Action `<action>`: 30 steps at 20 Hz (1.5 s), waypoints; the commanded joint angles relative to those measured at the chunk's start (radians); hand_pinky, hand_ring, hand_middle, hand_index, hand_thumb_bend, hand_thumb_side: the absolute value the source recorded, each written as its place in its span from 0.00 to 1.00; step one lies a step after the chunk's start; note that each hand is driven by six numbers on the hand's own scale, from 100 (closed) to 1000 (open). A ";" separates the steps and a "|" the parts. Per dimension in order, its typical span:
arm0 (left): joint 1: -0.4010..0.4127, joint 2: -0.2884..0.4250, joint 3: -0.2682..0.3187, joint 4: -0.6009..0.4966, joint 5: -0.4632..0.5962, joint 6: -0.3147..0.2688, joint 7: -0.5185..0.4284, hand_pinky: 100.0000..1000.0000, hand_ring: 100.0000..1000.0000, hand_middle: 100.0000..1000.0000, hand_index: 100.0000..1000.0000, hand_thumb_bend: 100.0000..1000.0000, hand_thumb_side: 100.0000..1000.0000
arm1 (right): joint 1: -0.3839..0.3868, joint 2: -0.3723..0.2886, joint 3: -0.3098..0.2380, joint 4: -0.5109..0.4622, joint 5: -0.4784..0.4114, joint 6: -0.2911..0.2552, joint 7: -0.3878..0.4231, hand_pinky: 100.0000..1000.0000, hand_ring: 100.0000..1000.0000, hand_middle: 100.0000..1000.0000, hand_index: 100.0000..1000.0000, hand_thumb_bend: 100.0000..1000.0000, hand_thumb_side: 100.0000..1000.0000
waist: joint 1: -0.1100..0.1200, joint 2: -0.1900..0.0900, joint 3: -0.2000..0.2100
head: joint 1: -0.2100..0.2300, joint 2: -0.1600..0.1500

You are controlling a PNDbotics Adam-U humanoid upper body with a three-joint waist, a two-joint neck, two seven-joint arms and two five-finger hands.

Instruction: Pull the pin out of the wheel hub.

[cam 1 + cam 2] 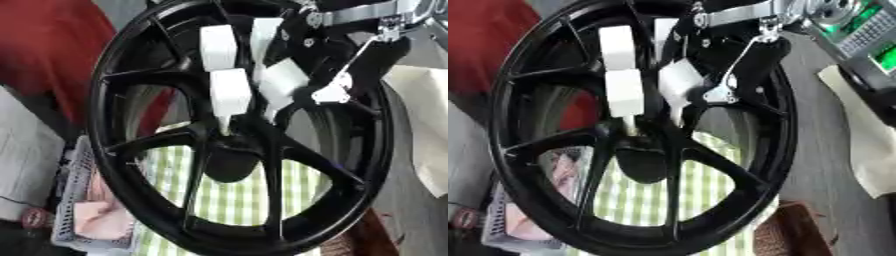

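A black spoked wheel hub (175, 137) lies flat and fills both views. My right hand (302, 60) comes in from the upper right, and its fingers with white pads (230, 90) curl down over the spokes onto the hub's centre. A short pale pin (225, 125) pokes out just below one white pad, at the hub's middle above the dark centre cap (229, 162). The thumb pad (284, 82) points to the same spot from the right. Where the fingers meet the pin is partly hidden by the pad. My left hand shows in neither view.
A green and white checked cloth (232, 200) lies under the wheel. A white perforated basket (79, 220) with something pink sits at the lower left. Red fabric (44, 45) is at the upper left, a pale sheet (429, 125) at the right, and a brown woven thing (785, 232) at the lower right.
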 commanded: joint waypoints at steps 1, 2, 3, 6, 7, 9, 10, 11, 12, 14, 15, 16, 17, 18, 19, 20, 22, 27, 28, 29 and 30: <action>-0.013 0.028 0.015 -0.013 0.004 -0.004 0.004 0.86 0.72 0.66 0.83 0.31 0.69 | -0.011 -0.014 -0.004 0.003 0.004 -0.002 0.001 0.04 0.11 0.65 0.77 0.19 0.20 | 0.007 -0.019 0.001 | 0.003 0.006; -0.014 0.027 0.014 -0.013 0.004 -0.004 0.004 0.86 0.72 0.66 0.83 0.31 0.69 | -0.011 -0.013 -0.003 0.005 0.006 -0.003 -0.001 0.04 0.10 0.65 0.77 0.19 0.20 | 0.007 -0.019 0.001 | 0.003 0.006; -0.014 0.027 0.014 -0.014 0.004 -0.004 0.004 0.86 0.72 0.66 0.83 0.30 0.69 | -0.011 -0.012 -0.001 0.008 0.007 -0.004 -0.002 0.04 0.10 0.64 0.77 0.19 0.19 | 0.007 -0.019 0.001 | 0.003 0.005; -0.014 0.025 0.014 -0.014 0.004 -0.003 0.006 0.86 0.72 0.66 0.83 0.30 0.69 | -0.010 -0.009 0.002 0.014 0.006 -0.006 -0.006 0.02 0.09 0.62 0.75 0.18 0.17 | 0.007 -0.018 0.001 | 0.002 0.005; -0.015 0.025 0.015 -0.014 0.005 -0.003 0.007 0.86 0.72 0.66 0.83 0.30 0.69 | -0.010 -0.008 0.003 0.016 0.005 -0.007 -0.007 0.02 0.09 0.62 0.74 0.18 0.17 | 0.007 -0.018 0.001 | 0.001 0.004; -0.014 0.024 0.016 -0.015 0.006 -0.004 0.009 0.86 0.72 0.66 0.82 0.30 0.69 | -0.010 -0.006 0.002 0.020 0.000 -0.008 -0.013 0.00 0.07 0.59 0.72 0.17 0.16 | 0.007 -0.017 0.001 | 0.001 0.003; -0.014 0.024 0.015 -0.015 0.007 -0.004 0.010 0.86 0.72 0.66 0.82 0.30 0.69 | -0.010 -0.005 0.003 0.022 -0.005 -0.007 -0.017 0.00 0.07 0.58 0.71 0.16 0.16 | 0.007 -0.017 0.001 | 0.001 0.003; -0.014 0.023 0.015 -0.015 0.008 -0.003 0.011 0.86 0.72 0.66 0.82 0.30 0.70 | -0.009 -0.003 0.004 0.024 -0.012 -0.006 -0.022 0.00 0.06 0.57 0.70 0.14 0.16 | 0.007 -0.017 0.001 | 0.001 0.002; -0.015 0.023 0.015 -0.015 0.008 -0.003 0.011 0.86 0.72 0.66 0.82 0.30 0.70 | -0.009 -0.002 0.005 0.026 -0.020 -0.003 -0.026 0.00 0.05 0.55 0.68 0.11 0.16 | 0.008 -0.017 0.001 | 0.001 0.003; -0.015 0.022 0.015 -0.015 0.008 -0.002 0.013 0.86 0.72 0.66 0.82 0.30 0.70 | -0.009 0.001 0.006 0.029 -0.046 0.006 -0.042 0.00 0.04 0.51 0.65 0.05 0.16 | 0.008 -0.016 0.002 | 0.001 0.004; -0.015 0.022 0.015 -0.014 0.008 -0.001 0.014 0.86 0.72 0.66 0.82 0.30 0.70 | -0.010 0.002 0.007 0.030 -0.060 0.012 -0.049 0.00 0.03 0.49 0.63 0.02 0.15 | 0.008 -0.016 0.002 | 0.002 0.004; -0.015 0.022 0.015 -0.014 0.008 -0.001 0.014 0.86 0.73 0.66 0.82 0.30 0.70 | -0.010 0.003 0.007 0.030 -0.071 0.018 -0.055 0.00 0.03 0.48 0.62 0.00 0.15 | 0.008 -0.016 0.002 | 0.002 0.004; -0.015 0.022 0.016 -0.014 0.008 0.000 0.015 0.86 0.73 0.66 0.82 0.30 0.70 | -0.011 0.002 0.007 0.029 -0.081 0.023 -0.058 0.00 0.02 0.46 0.61 0.00 0.13 | 0.008 -0.016 0.001 | 0.002 0.003; -0.015 0.021 0.016 -0.014 0.008 0.000 0.015 0.86 0.72 0.66 0.82 0.30 0.70 | -0.011 0.002 0.007 0.027 -0.089 0.026 -0.060 0.00 0.02 0.45 0.61 0.00 0.10 | 0.008 -0.016 0.001 | 0.002 0.004; -0.015 0.021 0.016 -0.014 0.008 -0.001 0.016 0.86 0.72 0.66 0.82 0.30 0.70 | -0.011 0.001 0.006 0.025 -0.094 0.029 -0.061 0.00 0.01 0.43 0.60 0.00 0.06 | 0.008 -0.016 0.001 | 0.002 0.004; -0.015 0.021 0.016 -0.015 0.009 -0.001 0.017 0.86 0.72 0.66 0.82 0.30 0.70 | -0.011 0.000 0.005 0.022 -0.097 0.030 -0.060 0.00 0.01 0.43 0.60 0.00 0.04 | 0.008 -0.016 0.000 | 0.002 0.004; -0.014 0.021 0.016 -0.016 0.011 -0.002 0.018 0.86 0.72 0.66 0.82 0.29 0.71 | -0.011 0.000 0.004 0.020 -0.100 0.032 -0.054 0.00 0.01 0.39 0.58 0.00 0.00 | 0.007 -0.016 0.000 | 0.001 0.004; -0.012 0.022 0.017 -0.016 0.012 -0.002 0.022 0.86 0.72 0.65 0.82 0.29 0.71 | -0.011 -0.003 -0.001 0.012 -0.117 0.041 -0.041 0.00 0.00 0.31 0.53 0.00 0.00 | 0.007 -0.018 0.000 | 0.001 0.006; -0.012 0.023 0.018 -0.016 0.012 -0.003 0.022 0.86 0.72 0.65 0.82 0.29 0.71 | -0.013 -0.006 -0.004 0.005 -0.122 0.043 -0.038 0.00 0.00 0.30 0.52 0.00 0.00 | 0.007 -0.018 -0.001 | 0.001 0.007; -0.011 0.024 0.018 -0.015 0.012 -0.003 0.023 0.86 0.72 0.65 0.82 0.29 0.71 | -0.016 -0.009 -0.008 -0.003 -0.129 0.045 -0.035 0.00 0.00 0.28 0.50 0.00 0.00 | 0.007 -0.019 -0.002 | 0.002 0.008; -0.011 0.024 0.018 -0.015 0.012 -0.003 0.023 0.86 0.72 0.65 0.82 0.29 0.71 | -0.020 -0.012 -0.014 -0.012 -0.135 0.049 -0.034 0.00 0.00 0.27 0.49 0.00 0.00 | 0.007 -0.020 -0.003 | 0.002 0.008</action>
